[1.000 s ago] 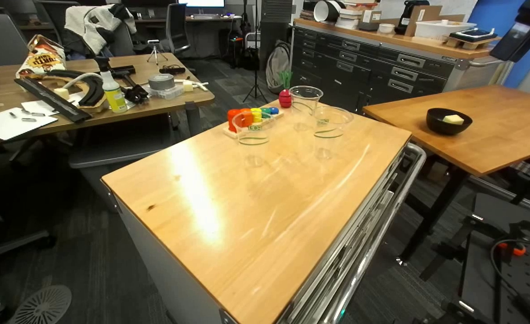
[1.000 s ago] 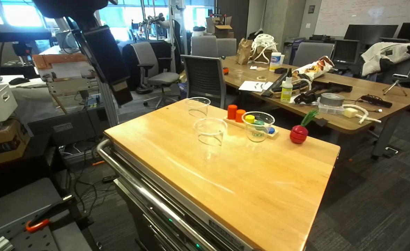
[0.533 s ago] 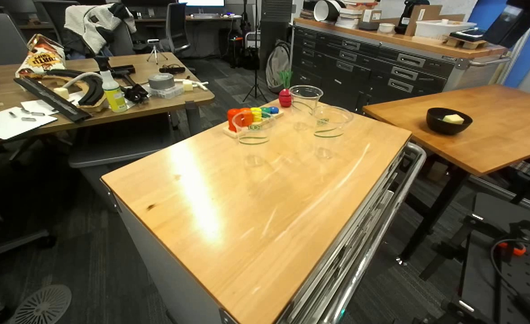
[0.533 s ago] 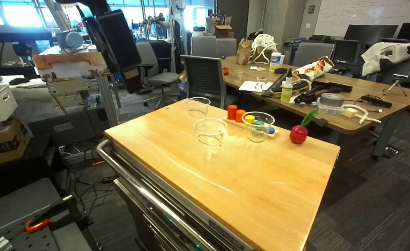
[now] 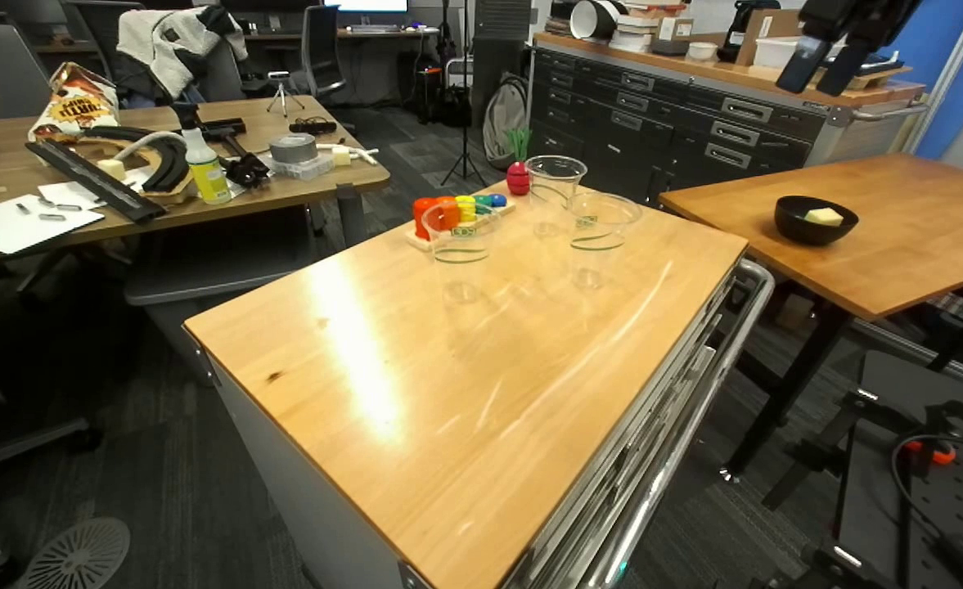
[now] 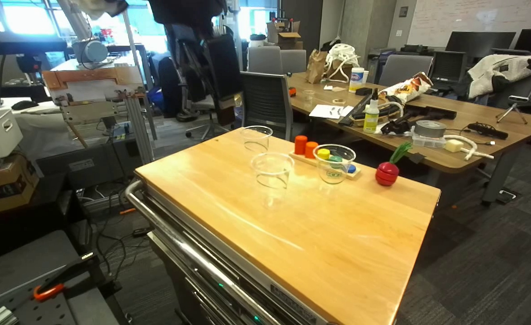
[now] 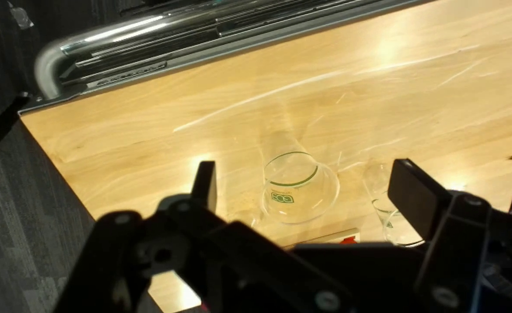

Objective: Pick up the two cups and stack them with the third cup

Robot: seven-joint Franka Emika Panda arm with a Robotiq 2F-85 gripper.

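Three alike clear cups stand upright on the wooden cart top [image 5: 416,384]. In an exterior view they are a front-left cup [image 5: 460,255], a right cup [image 5: 600,245] and a back cup [image 5: 555,195]. They also show as a far cup [image 6: 256,140], a near cup [image 6: 273,175] and a right cup [image 6: 334,166]. My gripper [image 5: 815,80] is open and empty, high above and apart from the cups. In the wrist view one cup [image 7: 297,189] lies between the open fingers [image 7: 303,174]. Another cup [image 7: 397,221] is partly hidden by the right finger; the third is mostly hidden.
A peg board [image 6: 299,151] with coloured pegs stands right by the cups. A red radish toy [image 6: 387,174] with a green top is near the cart's edge. A metal handle rail [image 6: 193,248] runs along one side. A black bowl [image 5: 815,222] sits on a neighbouring table.
My gripper has moved towards the cart, leftward in one exterior picture and rightward in the other, and has turned so both fingers show. The cups have not moved.
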